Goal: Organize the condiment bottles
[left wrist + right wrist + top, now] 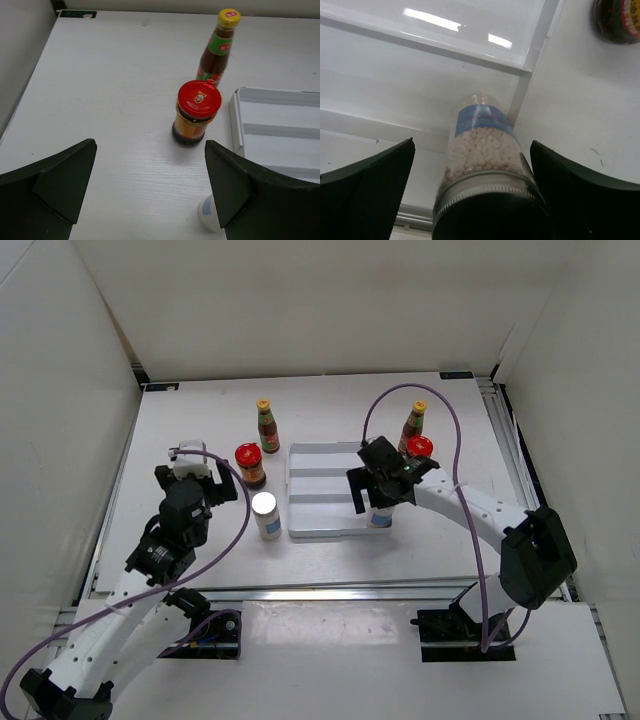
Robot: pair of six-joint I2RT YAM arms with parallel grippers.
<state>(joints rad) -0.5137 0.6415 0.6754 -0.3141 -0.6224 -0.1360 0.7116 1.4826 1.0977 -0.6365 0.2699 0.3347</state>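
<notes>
A white silver-capped shaker (484,160) stands in the near right corner of the white ridged tray (325,502). My right gripper (378,492) hangs over it, open, a finger on each side and a gap at the left one only. Just right of the tray stand a red-lidded jar (420,448) and a slim yellow-capped bottle (414,423). Left of the tray stand another yellow-capped bottle (218,47), a red-lidded jar (196,114) and a second shaker (265,515). My left gripper (150,165) is open and empty, short of that jar.
White walls close in the table on three sides. A metal rail (330,592) runs along the near edge. The right arm's purple cable (455,430) arcs above the bottles on the right.
</notes>
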